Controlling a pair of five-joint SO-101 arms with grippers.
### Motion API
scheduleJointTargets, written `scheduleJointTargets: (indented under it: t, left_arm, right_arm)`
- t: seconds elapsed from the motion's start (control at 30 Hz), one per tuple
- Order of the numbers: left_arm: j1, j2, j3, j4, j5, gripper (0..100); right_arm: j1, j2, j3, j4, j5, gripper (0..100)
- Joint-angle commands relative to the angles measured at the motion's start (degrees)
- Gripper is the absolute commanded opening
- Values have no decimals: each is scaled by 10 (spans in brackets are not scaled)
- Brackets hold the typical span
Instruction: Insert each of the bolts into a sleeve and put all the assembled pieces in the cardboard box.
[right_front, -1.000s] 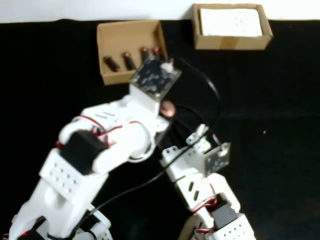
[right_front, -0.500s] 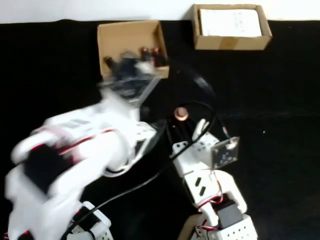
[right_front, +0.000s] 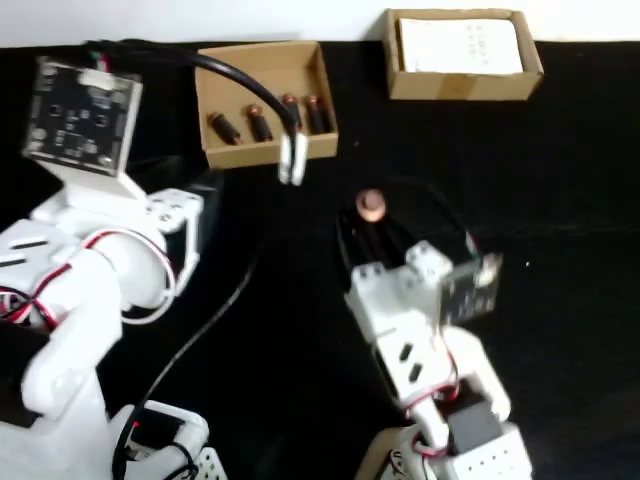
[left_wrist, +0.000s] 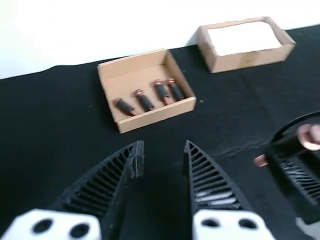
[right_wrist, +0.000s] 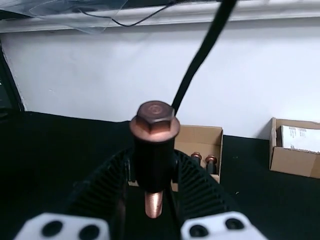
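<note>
The right gripper (right_wrist: 153, 161) is clamped on a black sleeve (right_wrist: 152, 170) that stands upright between its ribbed fingers. A copper-coloured bolt (right_wrist: 155, 124) is pushed through the sleeve — the hex head sits on top and the threaded tip pokes out underneath. Seen from above, this gripper is over the middle of the black worktop (right_front: 560, 250), nearer the front edge than the cardboard box (right_front: 262, 153) and clear of it. The cardboard box sits by the far edge of the worktop, left of centre, and four assembled pieces (right_front: 258, 122) lie side by side on its floor. The left gripper (left_wrist: 160, 159) is spread apart, with a moderate gap between its fingertips and nothing in it. It is over the worktop toward the left edge, on the near side of the cardboard box and pointing toward it. A second box (right_front: 460, 84) with a white sheet (right_front: 462, 44) inside sits farther right along the same far edge — apart from the first.
</note>
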Motion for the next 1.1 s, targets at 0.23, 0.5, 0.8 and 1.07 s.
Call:
scheduleJointTargets:
  t: [0.23, 0.5, 0.8, 1.07]
  left_arm:
    - [-146, -29, 108, -3, -4, 139]
    - [-192, -172, 319, -67, -55, 139]
    - [-287, -240, 524, -149, -33, 143]
    - [-290, -240, 615, -193, -35, 143]
  right_arm:
    - [5, 423, -231, -155, 0, 7]
    - [5, 766, -431, -270, 0, 7]
    - [20, 1113, -806, -274, 0, 7]
    - [39, 1324, -1083, -218, 0, 7]
